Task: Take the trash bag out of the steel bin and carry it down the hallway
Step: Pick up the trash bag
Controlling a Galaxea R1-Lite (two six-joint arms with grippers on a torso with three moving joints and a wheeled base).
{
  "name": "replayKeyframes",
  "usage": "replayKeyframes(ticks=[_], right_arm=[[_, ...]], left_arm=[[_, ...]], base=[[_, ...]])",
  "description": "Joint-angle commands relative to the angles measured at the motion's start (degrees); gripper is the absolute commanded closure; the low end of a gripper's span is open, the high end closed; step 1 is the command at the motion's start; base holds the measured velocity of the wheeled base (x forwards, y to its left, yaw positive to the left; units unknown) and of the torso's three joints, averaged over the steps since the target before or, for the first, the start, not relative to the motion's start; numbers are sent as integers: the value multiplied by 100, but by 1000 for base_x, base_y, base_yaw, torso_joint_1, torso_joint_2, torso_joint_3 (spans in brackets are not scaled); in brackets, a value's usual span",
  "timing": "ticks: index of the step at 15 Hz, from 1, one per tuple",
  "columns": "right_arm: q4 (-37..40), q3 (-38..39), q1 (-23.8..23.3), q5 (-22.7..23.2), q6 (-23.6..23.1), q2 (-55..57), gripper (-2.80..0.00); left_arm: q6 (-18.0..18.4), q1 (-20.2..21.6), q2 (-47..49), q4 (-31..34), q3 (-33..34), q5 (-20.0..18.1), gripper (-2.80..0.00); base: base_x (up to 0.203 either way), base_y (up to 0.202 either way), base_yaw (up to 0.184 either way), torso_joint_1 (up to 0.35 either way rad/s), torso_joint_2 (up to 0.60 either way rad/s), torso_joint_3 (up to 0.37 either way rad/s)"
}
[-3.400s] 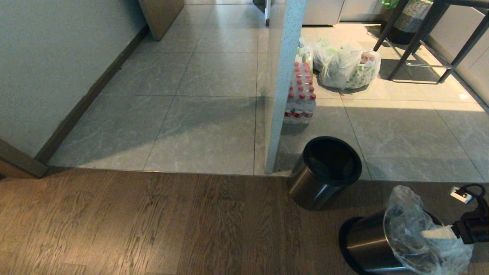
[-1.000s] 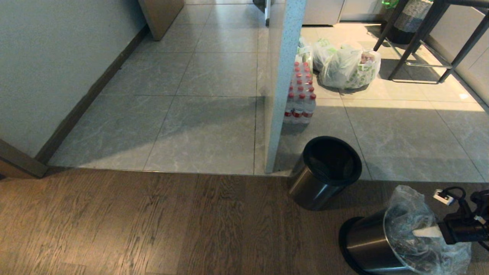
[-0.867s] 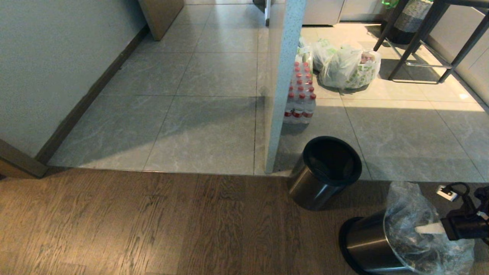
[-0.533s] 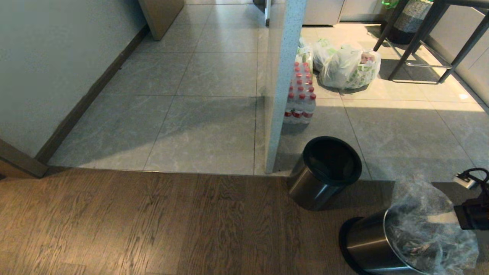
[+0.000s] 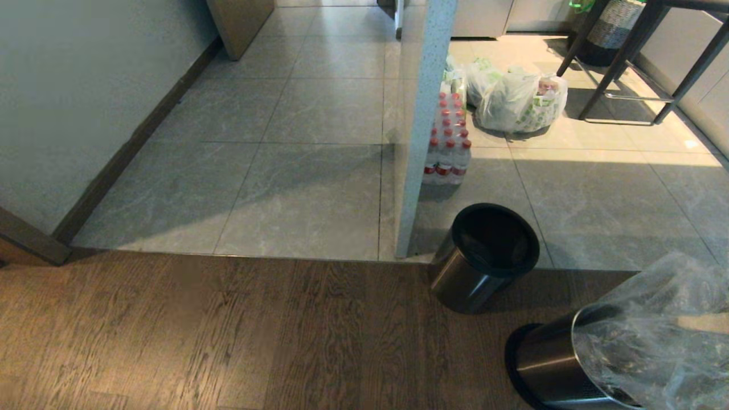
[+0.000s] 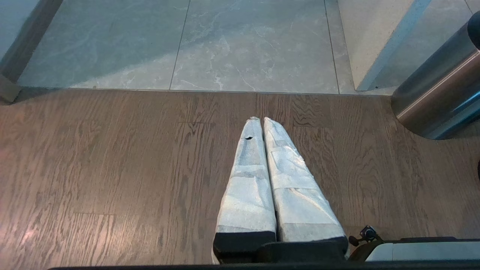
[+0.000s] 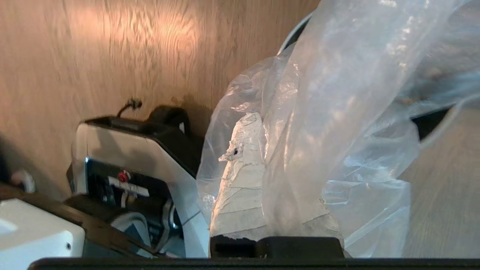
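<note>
From my head camera, the steel bin (image 5: pixel 549 364) sits at the near right on the wooden floor (image 5: pixel 228 336), tilted so its mouth faces right. The trash bag (image 5: pixel 655 336) is stretched up and out of that mouth toward the right edge of the picture, a thin clear crinkled film with its lower part inside the bin. Only the wrapped fingertip of my right gripper shows in the head picture, at the right edge.

On the right wrist camera I see the right gripper (image 7: pixel 247 127) with its tape-wrapped fingers (image 7: pixel 240 195) pressed together, and the bag's plastic (image 7: pixel 337 123) is pinched between them and draped over them. So the claw is fully closed with a hold on the bag. Part of the robot's own body (image 7: pixel 123 176) shows beside it, over the wood floor.

My left gripper (image 6: pixel 262 122) hangs over the wooden floor near the tile edge, its two white-wrapped fingers (image 6: pixel 247 187) closed against each other with nothing between them.

A second bin with a black inside (image 5: pixel 484 256) stands just beyond the steel bin, at the foot of a white post (image 5: pixel 421 125). Farther along the post is a pack of red-capped bottles (image 5: pixel 450 142), and beyond that, white bags with green print (image 5: pixel 518 99) on the grey tile floor (image 5: pixel 307 188).
</note>
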Motion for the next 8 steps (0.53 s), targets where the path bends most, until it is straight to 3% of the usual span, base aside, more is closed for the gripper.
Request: replayKeyframes(ticks=[1,4,6,8], right_arm=[[17,193,-123,26,56,-1115,0],[52,264,-313,17,335,-1937,0],[40,249,-204,13,1112,-2481,0],[23,226,115,10,1571,-3006,0]], left_arm=[[-2,2,7,0,10,0,0],[-2,2,7,0,11,0,0],[-2,2,7,0,18,0,0],[-2,2,7,0,18,0,0]], base=[[0,0,0,0,0,0],[0,0,0,0,0,0],[0,0,0,0,0,0],[0,0,0,0,0,0]])
